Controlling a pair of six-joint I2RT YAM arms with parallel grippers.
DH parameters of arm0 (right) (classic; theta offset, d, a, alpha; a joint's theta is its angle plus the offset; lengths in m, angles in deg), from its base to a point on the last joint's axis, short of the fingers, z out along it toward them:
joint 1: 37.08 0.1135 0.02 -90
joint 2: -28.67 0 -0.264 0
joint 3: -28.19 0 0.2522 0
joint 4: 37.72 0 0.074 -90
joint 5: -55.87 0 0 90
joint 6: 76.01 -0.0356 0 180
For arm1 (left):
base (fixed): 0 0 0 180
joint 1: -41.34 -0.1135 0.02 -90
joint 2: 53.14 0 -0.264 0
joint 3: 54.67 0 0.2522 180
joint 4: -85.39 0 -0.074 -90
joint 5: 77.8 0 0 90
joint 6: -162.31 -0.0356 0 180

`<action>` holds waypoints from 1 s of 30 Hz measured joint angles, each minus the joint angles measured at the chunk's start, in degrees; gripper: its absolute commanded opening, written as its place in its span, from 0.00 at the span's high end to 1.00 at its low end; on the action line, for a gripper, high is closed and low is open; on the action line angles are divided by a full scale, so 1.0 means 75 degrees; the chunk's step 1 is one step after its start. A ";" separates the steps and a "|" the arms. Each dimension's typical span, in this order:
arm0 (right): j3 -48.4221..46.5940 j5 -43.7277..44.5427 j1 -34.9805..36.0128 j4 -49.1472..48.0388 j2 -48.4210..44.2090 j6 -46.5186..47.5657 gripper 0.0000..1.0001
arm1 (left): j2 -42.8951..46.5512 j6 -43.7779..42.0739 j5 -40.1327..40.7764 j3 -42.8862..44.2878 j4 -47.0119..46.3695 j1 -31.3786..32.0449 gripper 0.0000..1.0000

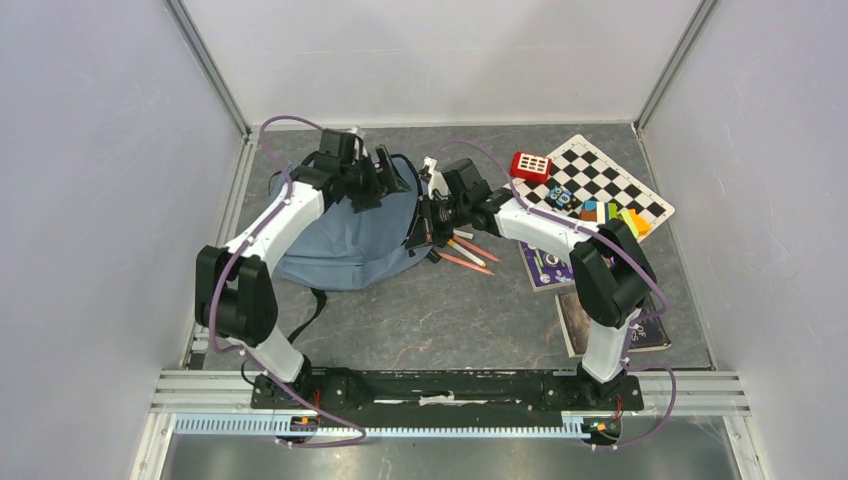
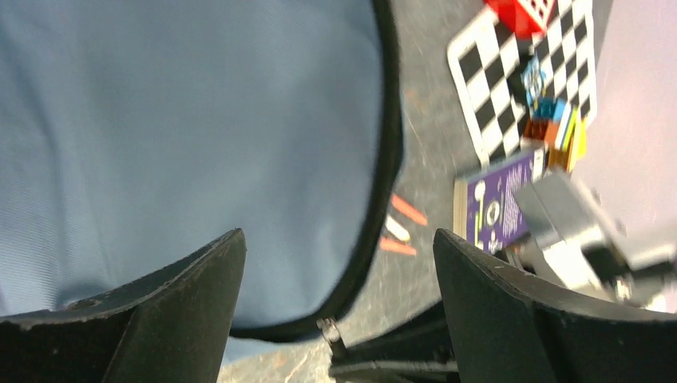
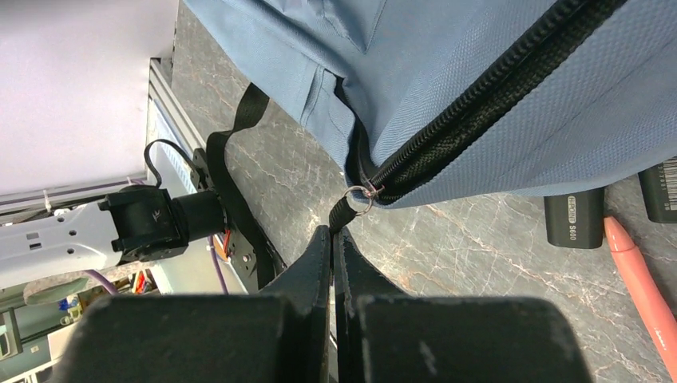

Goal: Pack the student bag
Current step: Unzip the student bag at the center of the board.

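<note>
Top: left jaws over the student bag (image 1: 345,245) near the worktop's (image 1: 420,320) far-left corner, right jaws at the bag's right edge | Left wrist: left jaws spread wide, released, above blue fabric | Right wrist: right jaws clenched on the zipper pull (image 3: 345,214)

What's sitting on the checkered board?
A red box, a small dark cube and coloured blocks sit on the board. The right arm covers its near corner, so anything there is hidden.
</note>
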 measured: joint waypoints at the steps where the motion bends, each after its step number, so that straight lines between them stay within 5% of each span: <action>1: 0.0015 0.0000 -0.0009 0.0003 0.0000 0.0003 1.00 | 0.0154 -0.0181 -0.0160 -0.0131 -0.0015 0.0146 0.07; 16: 0.0140 0.0064 -0.0058 0.0009 -0.0052 0.0038 1.00 | 0.0315 -0.1075 -0.0452 -0.1102 0.0154 0.0740 0.04; 30: 0.0163 0.0289 -0.0201 0.0114 -0.0184 0.0204 1.00 | -0.0437 -0.1271 -0.0099 -0.0752 0.0236 0.1075 0.71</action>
